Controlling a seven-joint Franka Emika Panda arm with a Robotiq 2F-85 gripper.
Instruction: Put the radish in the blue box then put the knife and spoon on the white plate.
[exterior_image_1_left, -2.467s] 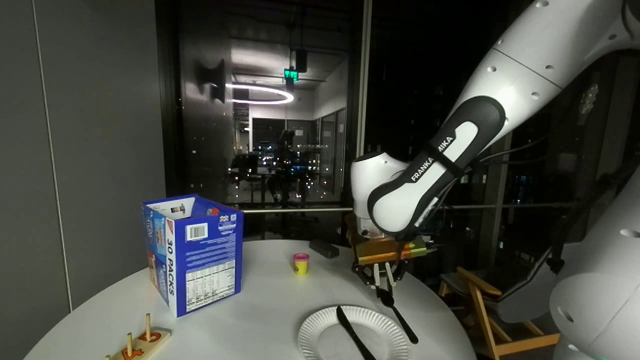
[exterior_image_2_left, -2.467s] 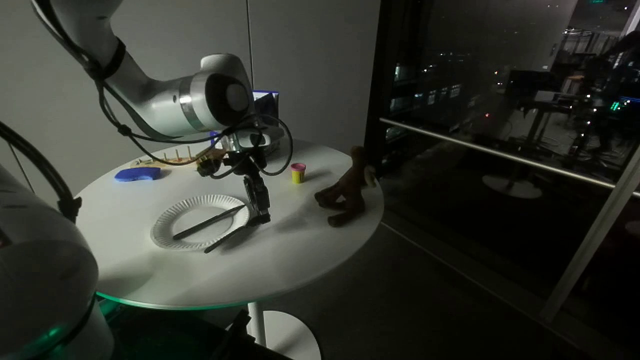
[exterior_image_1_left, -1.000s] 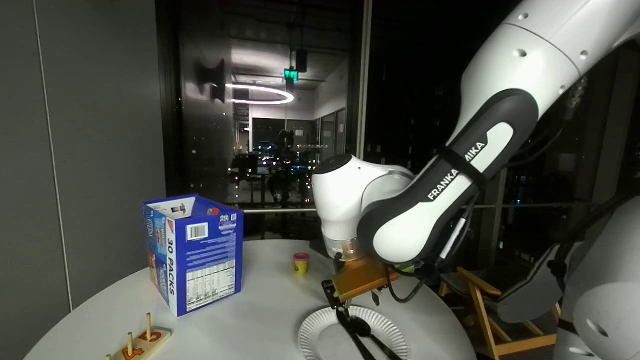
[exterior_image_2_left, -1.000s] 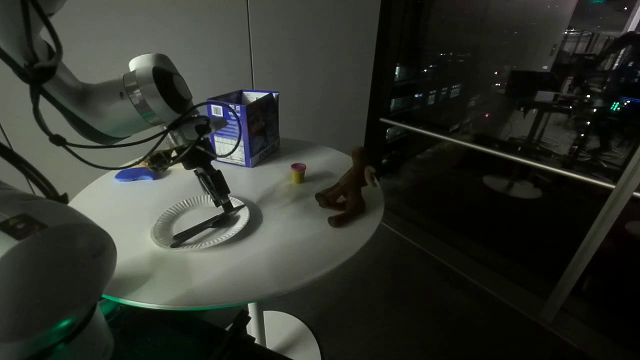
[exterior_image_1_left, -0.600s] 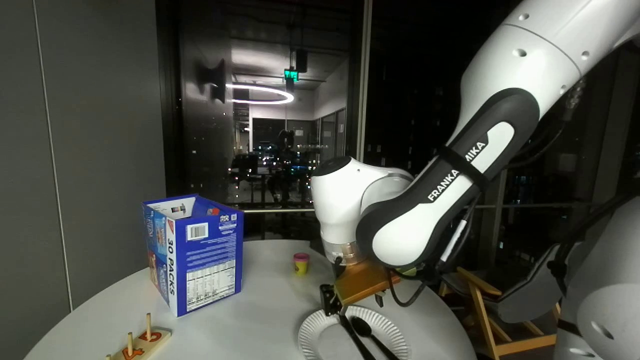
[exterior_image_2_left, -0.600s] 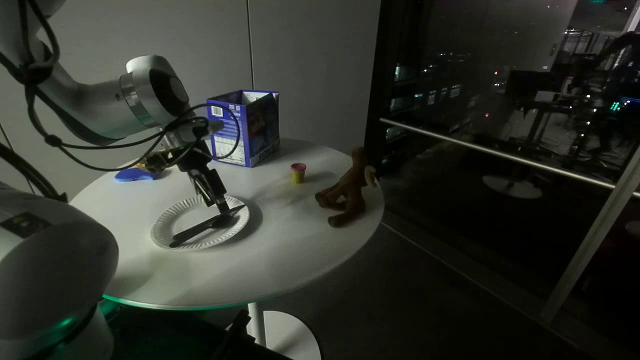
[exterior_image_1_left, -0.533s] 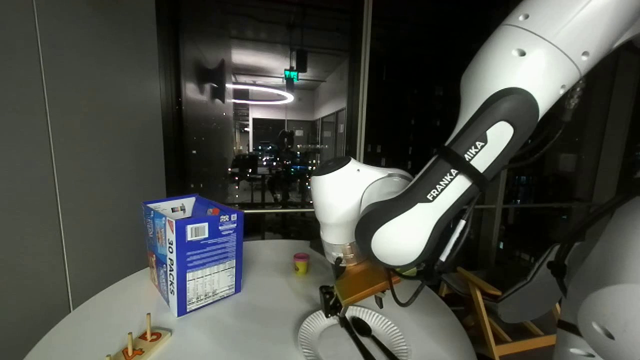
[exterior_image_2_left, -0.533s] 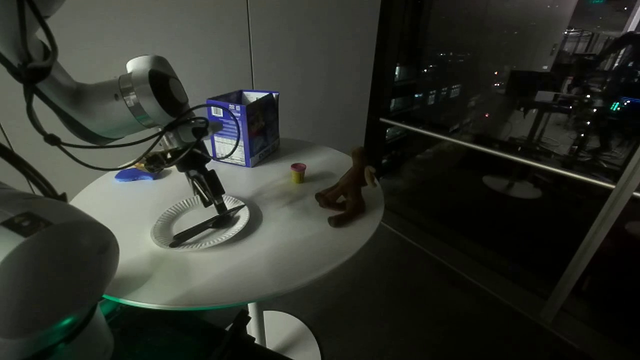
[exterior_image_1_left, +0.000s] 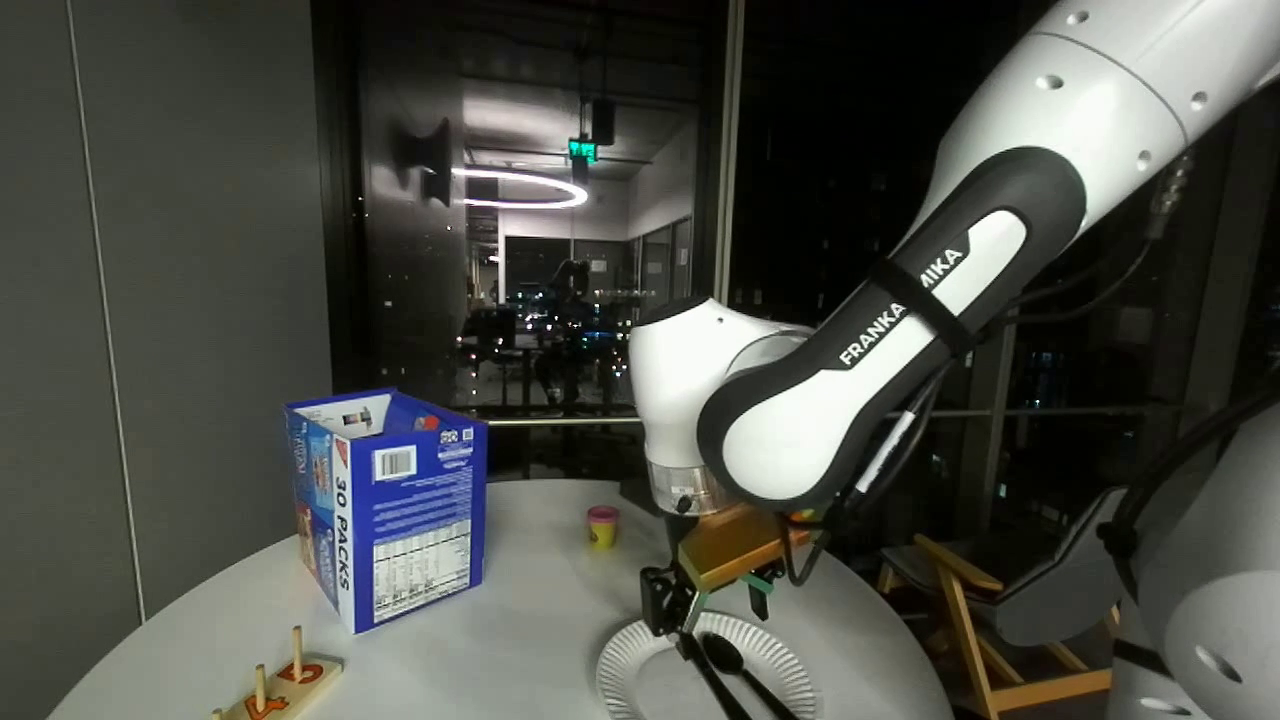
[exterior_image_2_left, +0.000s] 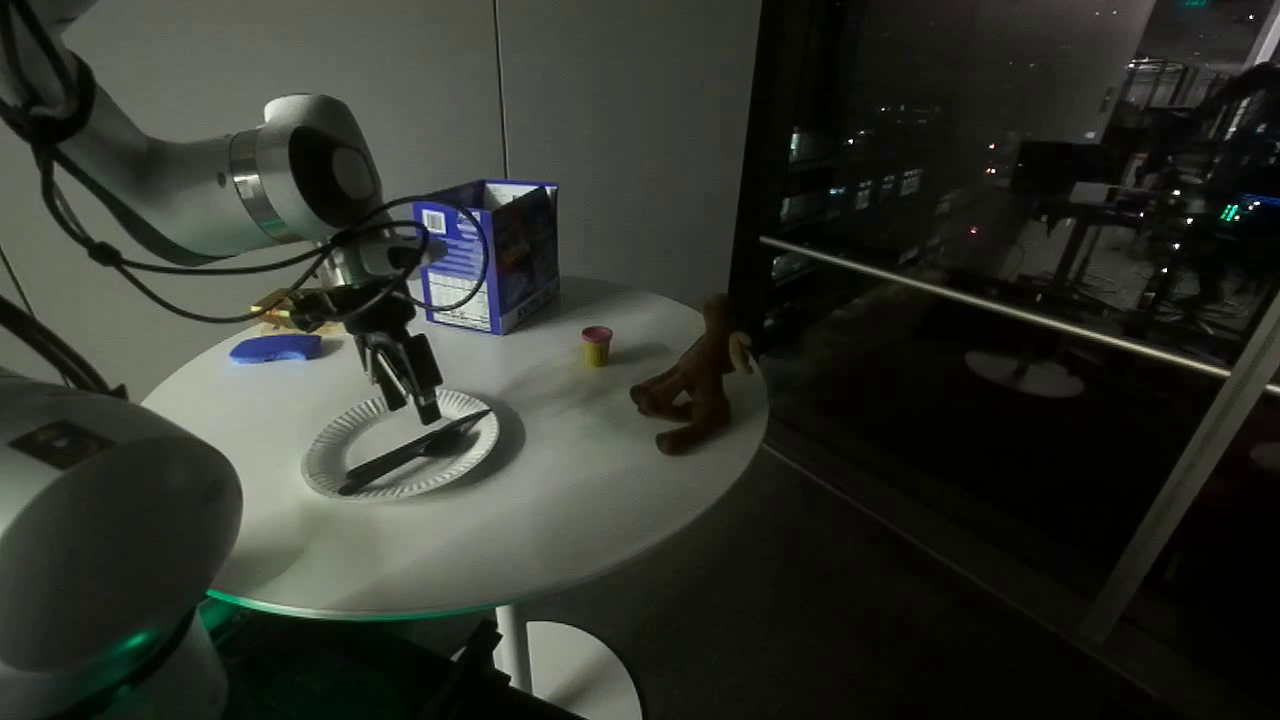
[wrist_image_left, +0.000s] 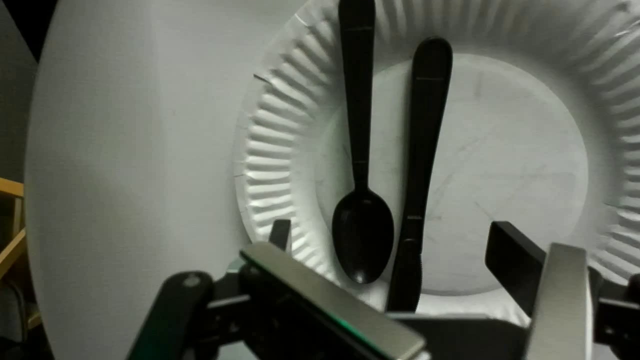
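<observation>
Gripper (wrist_image_left: 397, 250), at the end of the white arm (exterior_image_1_left: 880, 340): released, its jaws wide apart and gripping nothing. In the wrist view the jaws stand to either side of the spoon (wrist_image_left: 359, 142) and the knife (wrist_image_left: 419, 172); contact with either could not be confirmed. The spoon lies on the white plate (wrist_image_left: 505, 140), bowl toward the jaws, handle crossing the fluted rim and leaving the frame. The knife lies just beside it on the plate, with a narrow gap at the bowl. Its tip passes out of sight behind the gripper (in an exterior view the tip (exterior_image_2_left: 479, 416) is seen over the rim). The plate sits flat on a round white table (exterior_image_2_left: 570, 520).

Also on the table: a yellow tub (exterior_image_1_left: 601, 532) with a pink lid, upright, beyond the plate; a blue piece (exterior_image_2_left: 275, 348), lying flat, kind undetermined; a wooden peg board (exterior_image_1_left: 283, 693), cut off by the frame in an exterior view; and a brown toy figure (exterior_image_2_left: 705, 375), close to the table's edge. The blue box (exterior_image_1_left: 420, 500) stands upright and open-topped, well apart from the plate, in both exterior views, with "30 PACKS" printed on one side; its floor is hidden.

Past the table: a wood-framed chair (exterior_image_1_left: 1040, 600), a metal rail (exterior_image_2_left: 1000, 306) before dark glass (exterior_image_2_left: 880, 70), and a lit green sign (exterior_image_1_left: 582, 150).
</observation>
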